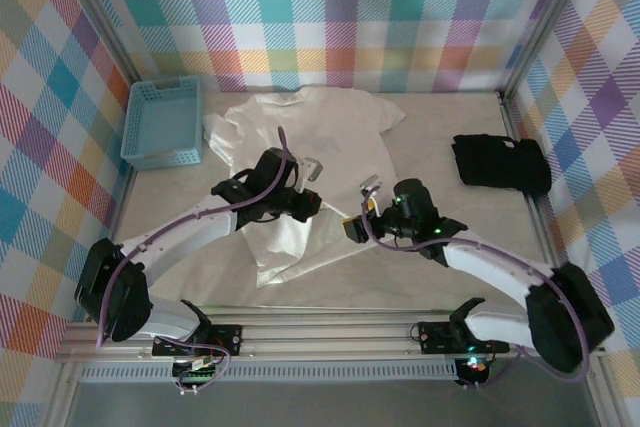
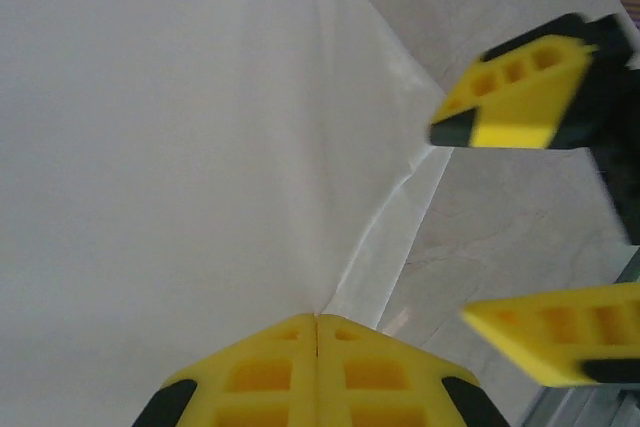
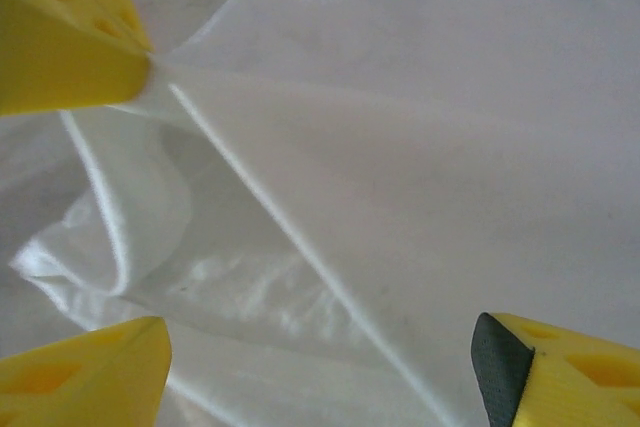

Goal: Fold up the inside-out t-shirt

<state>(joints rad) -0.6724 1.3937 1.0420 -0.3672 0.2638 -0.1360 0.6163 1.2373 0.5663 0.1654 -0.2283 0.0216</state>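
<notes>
Top external: left end effector [image 1: 314, 204] pinches t-shirt [image 1: 320, 112]; right end effector [image 1: 352, 228] gapes wide (blue basket [image 1: 160, 122] bare inside).

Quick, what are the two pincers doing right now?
Left pincer: closed, pinching the white t-shirt.
Right pincer: open, holding nothing.

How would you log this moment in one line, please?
left gripper: shut on t-shirt edge | right gripper: open, beside it | fold: not yet done
</notes>
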